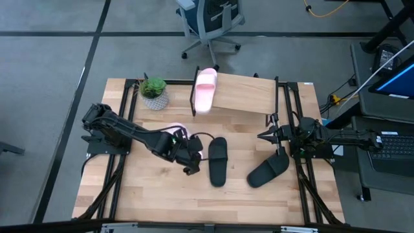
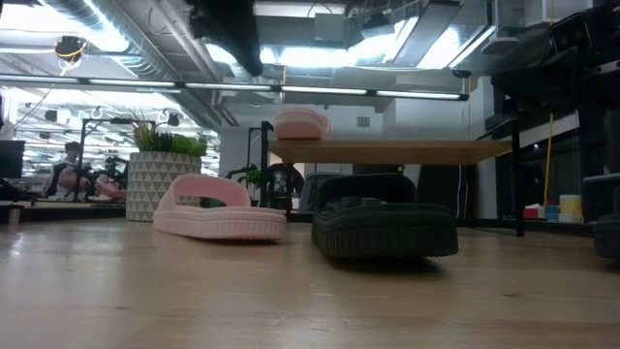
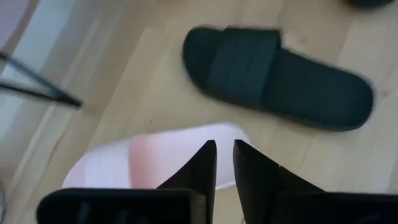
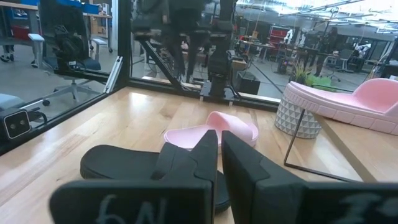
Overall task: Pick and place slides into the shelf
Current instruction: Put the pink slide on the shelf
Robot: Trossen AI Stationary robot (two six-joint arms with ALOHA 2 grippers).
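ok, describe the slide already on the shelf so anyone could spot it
Find the shelf at the table's far edge, beside the potted plant. On its plank's plant-side end lies one pink slide. The other pink slide lies on the table below the left gripper.

The wooden table (image 1: 149,200) carries the shelf (image 1: 242,96) at its far edge, and a small potted plant (image 1: 154,92) stands just beside it. One pink slide (image 1: 169,131) lies on the table, partly hidden by the left arm. Two black slides lie near the middle: one (image 1: 217,160) straight, the other (image 1: 268,171) turned diagonal.
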